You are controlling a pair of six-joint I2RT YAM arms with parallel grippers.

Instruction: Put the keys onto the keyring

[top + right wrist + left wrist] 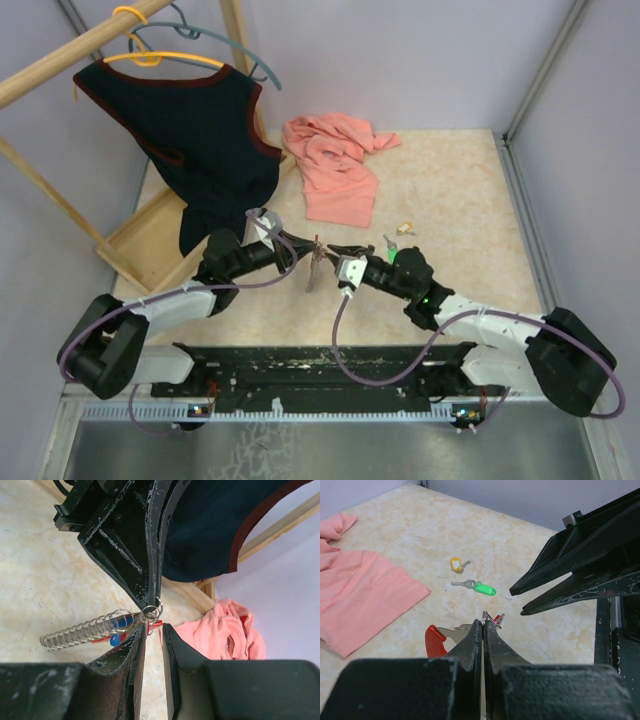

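My left gripper (484, 617) is shut on a small wire ring (151, 611) and holds it above the table. The keyring (436, 640), with its red curved side and grey metal side, hangs with it behind my left finger. A coiled metal spring (80, 630) and a blue key (117, 630) hang with it in the right wrist view. My right gripper (152, 629) is narrowly open, its tips just under that ring and facing my left gripper (308, 252). A green key (482, 588) and a pale yellow key (456, 564) lie on the table beyond.
A pink cloth (335, 165) lies on the table behind the grippers. A dark vest (195, 130) hangs from a wooden rack (150, 235) at the back left. The green key (390, 245) and the yellow key (405, 228) lie just right of my right gripper (332, 252).
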